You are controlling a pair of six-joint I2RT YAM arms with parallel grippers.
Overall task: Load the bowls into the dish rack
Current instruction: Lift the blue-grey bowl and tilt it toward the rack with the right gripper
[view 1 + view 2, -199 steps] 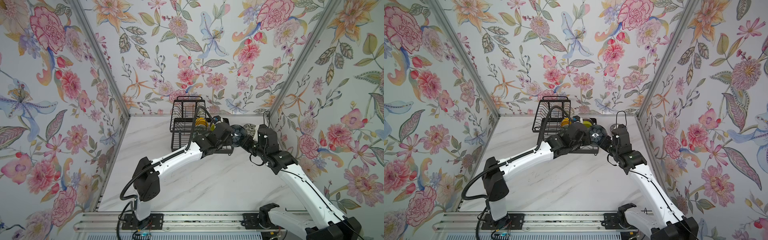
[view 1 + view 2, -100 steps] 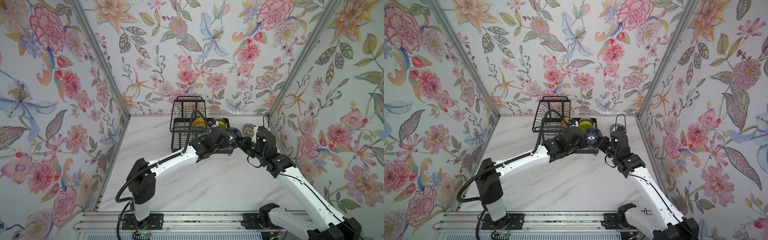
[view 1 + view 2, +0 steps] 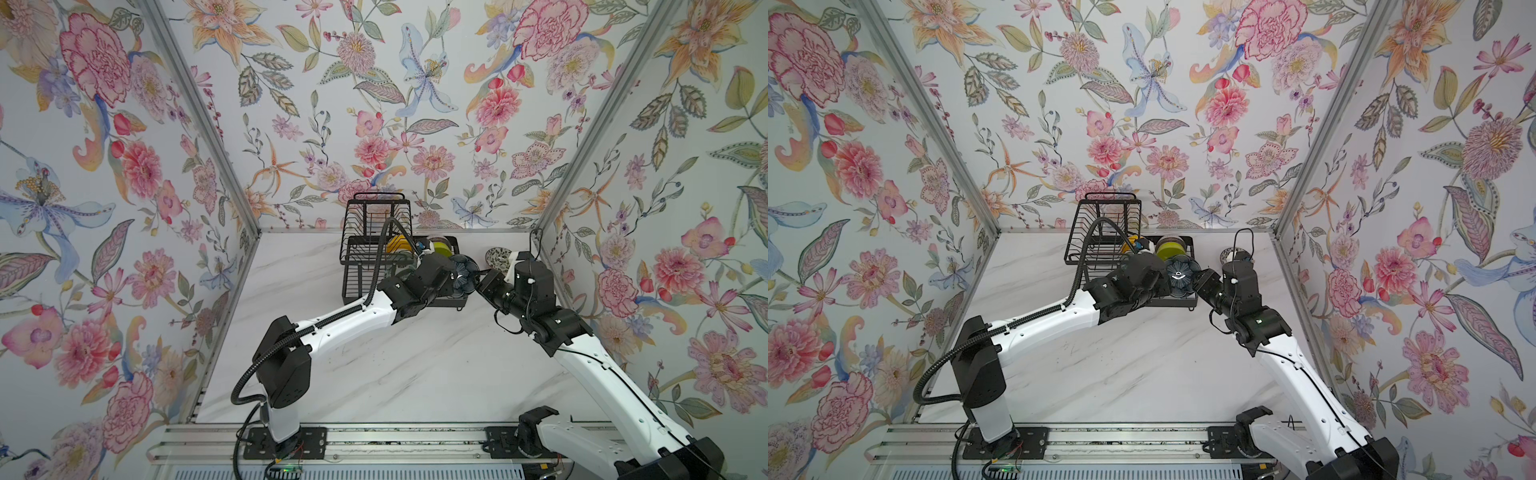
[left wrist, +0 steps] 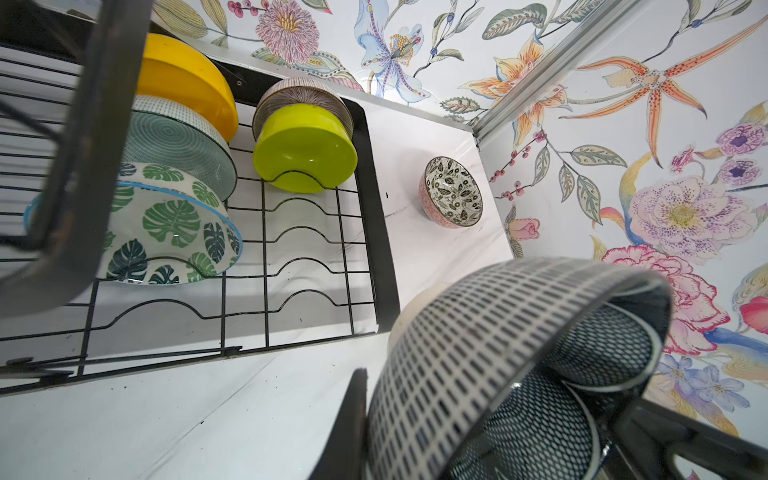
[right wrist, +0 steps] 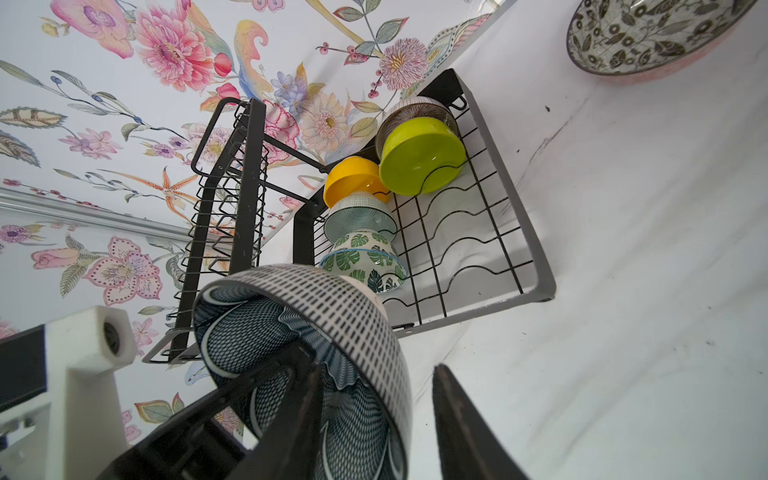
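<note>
A bowl, white with black dashes outside and dark blue net pattern inside, hangs over the right front of the black wire dish rack. My left gripper is shut on its wall. My right gripper is open astride the rim, with the outer finger apart from the wall. In the rack stand yellow, aqua, leaf-print, lime and ribbed bowls.
A bowl with black leaves inside and a pink outside sits on the white marble table right of the rack, near the right wall. Several wavy slots at the rack's near right hold nothing. Floral walls close in three sides.
The right gripper's jaws have opened off the bowl's rim. The bowl, still in the left gripper, has shifted slightly left and lower toward the rack.
</note>
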